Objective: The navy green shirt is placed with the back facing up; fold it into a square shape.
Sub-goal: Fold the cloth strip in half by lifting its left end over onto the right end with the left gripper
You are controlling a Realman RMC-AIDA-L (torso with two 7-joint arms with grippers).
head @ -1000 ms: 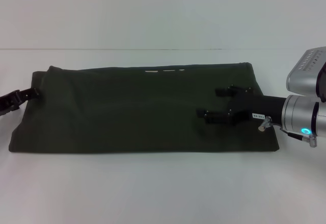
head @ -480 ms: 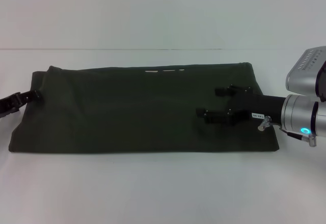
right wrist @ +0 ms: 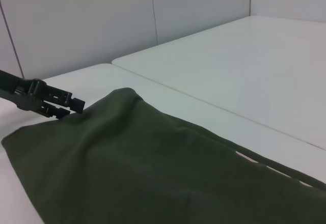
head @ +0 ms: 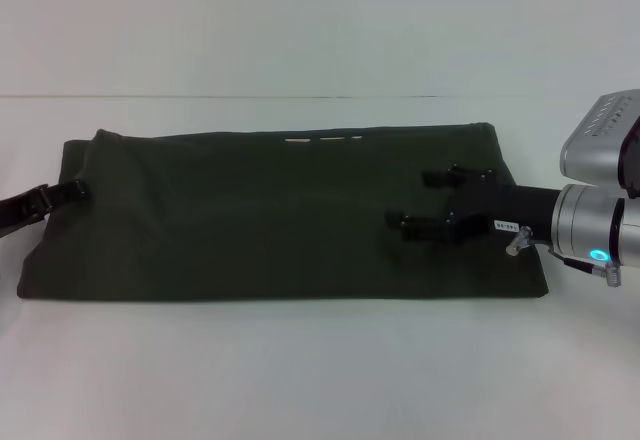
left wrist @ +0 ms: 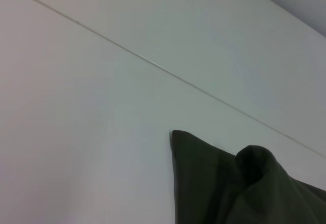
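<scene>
The navy green shirt (head: 270, 215) lies flat on the white table (head: 300, 360) as a long rectangle, plain side up, with a sliver of cream lettering at its far edge. My right gripper (head: 410, 200) is open and hovers over the shirt's right part, nothing between its fingers. My left gripper (head: 80, 192) is at the shirt's left edge, near the far corner. In the right wrist view my left gripper (right wrist: 76, 108) has its fingers spread apart, tips touching the cloth edge (right wrist: 86, 113). No cloth is pinched. The left wrist view shows that shirt corner (left wrist: 214, 183), slightly bunched.
The table has a seam line (head: 300, 96) behind the shirt. Grey wall panels (right wrist: 102, 20) stand beyond the table's left side. Bare table surface lies in front of the shirt and behind it.
My left gripper has opened a little wider at the shirt's left edge. The shirt and my right gripper have not moved.
</scene>
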